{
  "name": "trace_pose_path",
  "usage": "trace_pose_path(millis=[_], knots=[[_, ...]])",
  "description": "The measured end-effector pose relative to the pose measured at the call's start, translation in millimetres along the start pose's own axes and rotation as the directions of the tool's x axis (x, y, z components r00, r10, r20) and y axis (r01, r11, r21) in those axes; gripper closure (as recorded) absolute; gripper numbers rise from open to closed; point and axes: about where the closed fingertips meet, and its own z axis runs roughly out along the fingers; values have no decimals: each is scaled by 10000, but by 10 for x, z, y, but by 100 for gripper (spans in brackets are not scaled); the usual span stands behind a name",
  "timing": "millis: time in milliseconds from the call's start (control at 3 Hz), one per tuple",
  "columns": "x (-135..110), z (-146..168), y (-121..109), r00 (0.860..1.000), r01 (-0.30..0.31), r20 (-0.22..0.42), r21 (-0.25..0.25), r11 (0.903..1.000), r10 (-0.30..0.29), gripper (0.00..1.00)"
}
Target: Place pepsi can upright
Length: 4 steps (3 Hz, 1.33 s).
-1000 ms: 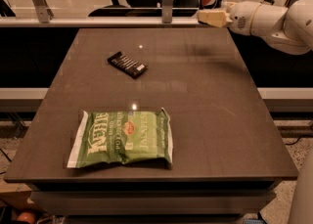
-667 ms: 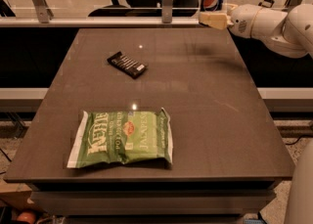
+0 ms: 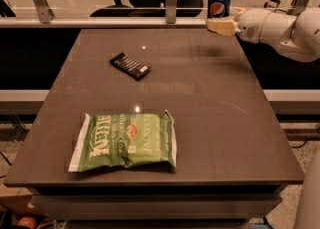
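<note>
- Nearest me: green snack bag [image 3: 125,140] lying flat on the table [image 3: 225,123]. Not part of the job.
- Mid-table: black packet [image 3: 130,66], well apart from the work.
- Far right edge: gripper [image 3: 216,24] comes in from the right, at the base of the pepsi can [image 3: 219,2].
- Can reads upright, logo toward me. I judge the orientation done, with set-down and release left.
- Can's base is hidden behind the gripper, so I can't tell if it rests on the table or hangs above it.
- The gripper is clamped on the can.
</note>
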Motion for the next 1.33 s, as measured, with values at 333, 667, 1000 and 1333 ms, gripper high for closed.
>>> trace_pose_path(millis=[333,667,1000,1333], knots=[[158,-39,-25,9996,36,-288,-1,10000,-36,100],[351,37,-49,9980,-253,-580,-228,9994,239,100],[461,80,-67,9986,-288,-453,-298,9991,275,100],[538,124,-76,9993,-259,-278,-406,9988,248,100]])
